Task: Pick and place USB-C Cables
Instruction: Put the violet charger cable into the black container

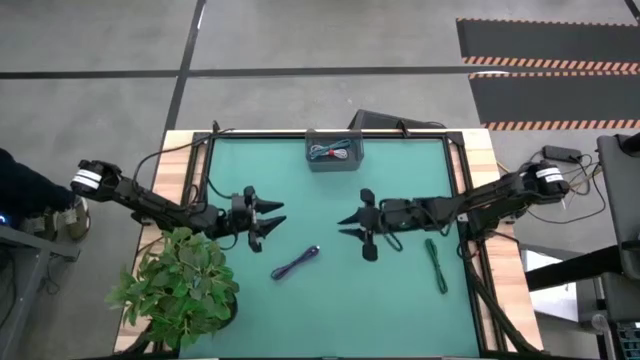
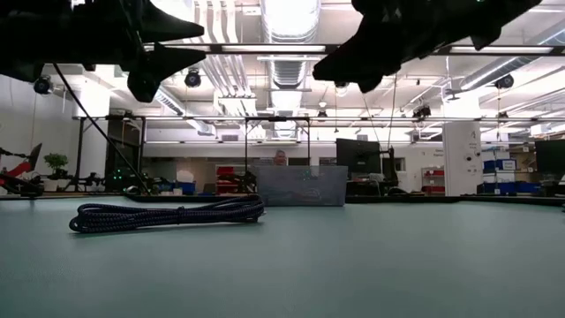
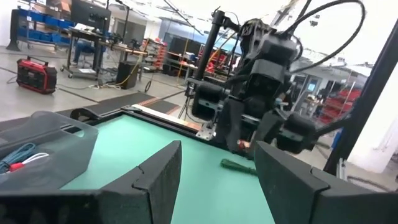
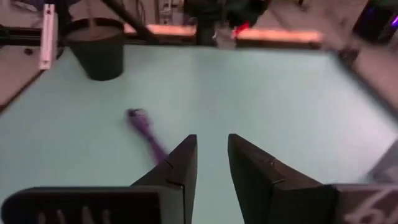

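The purple cable bundle [image 1: 296, 262] lies flat on the green mat near the middle; it also shows in the low view [image 2: 168, 214] and the right wrist view [image 4: 146, 132]. The dark green cable [image 1: 436, 265] [image 3: 236, 165] lies on the mat toward the right edge. The blue cable [image 3: 17, 154] and the white-and-red cable [image 3: 31, 160] rest inside the grey tray [image 1: 335, 152] at the far edge. My left gripper [image 1: 280, 213] hovers open, left of centre. My right gripper [image 1: 343, 226] hovers open, facing it, right of centre. Both are above the mat.
A potted plant [image 1: 180, 290] stands at the near left corner, close under my left arm; its dark pot [image 4: 96, 53] shows in the right wrist view. The tray [image 2: 300, 185] sits mid far edge. Black arm wires run along the table's sides.
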Motion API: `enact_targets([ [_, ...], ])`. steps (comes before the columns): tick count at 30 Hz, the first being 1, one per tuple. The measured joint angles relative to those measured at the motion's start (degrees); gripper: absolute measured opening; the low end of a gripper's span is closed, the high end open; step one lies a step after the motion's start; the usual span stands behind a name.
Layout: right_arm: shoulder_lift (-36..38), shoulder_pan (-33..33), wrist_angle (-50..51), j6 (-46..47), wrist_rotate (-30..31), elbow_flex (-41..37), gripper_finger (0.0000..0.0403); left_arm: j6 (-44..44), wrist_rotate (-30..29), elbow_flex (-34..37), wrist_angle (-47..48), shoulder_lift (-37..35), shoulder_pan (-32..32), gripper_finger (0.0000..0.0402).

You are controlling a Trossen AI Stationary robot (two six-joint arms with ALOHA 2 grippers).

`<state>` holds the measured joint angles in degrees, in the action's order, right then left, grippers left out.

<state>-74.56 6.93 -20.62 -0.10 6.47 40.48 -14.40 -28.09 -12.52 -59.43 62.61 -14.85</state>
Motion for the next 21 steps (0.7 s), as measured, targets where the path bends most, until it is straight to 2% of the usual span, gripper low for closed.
enact_targets([
  [4, 5.2, -3.8, 3.7, -5.3, -0.8, -0.4, 0.0062, -0.4, 0.1, -0.2, 0.1, 0.0, -0.3, 0.0187],
  [8, 11.9, -7.0, 7.0, -6.9, -4.3, -1.7, 0.0048, -2.2, 0.2, -0.1, 0.0, 0.0, -0.3, 0.0187],
  [14, 17.9, -9.7, -2.7, -9.5, -5.4, -10.1, 0.0035, -3.2, -0.4, -0.2, 0.1, 0.0, -0.3, 0.0187],
  [21, 19.1, -11.5, -7.3, -8.9, -5.0, -16.6, 0.0034, -3.3, -2.0, -0.2, 0.1, 0.1, -0.2, 0.0187],
])
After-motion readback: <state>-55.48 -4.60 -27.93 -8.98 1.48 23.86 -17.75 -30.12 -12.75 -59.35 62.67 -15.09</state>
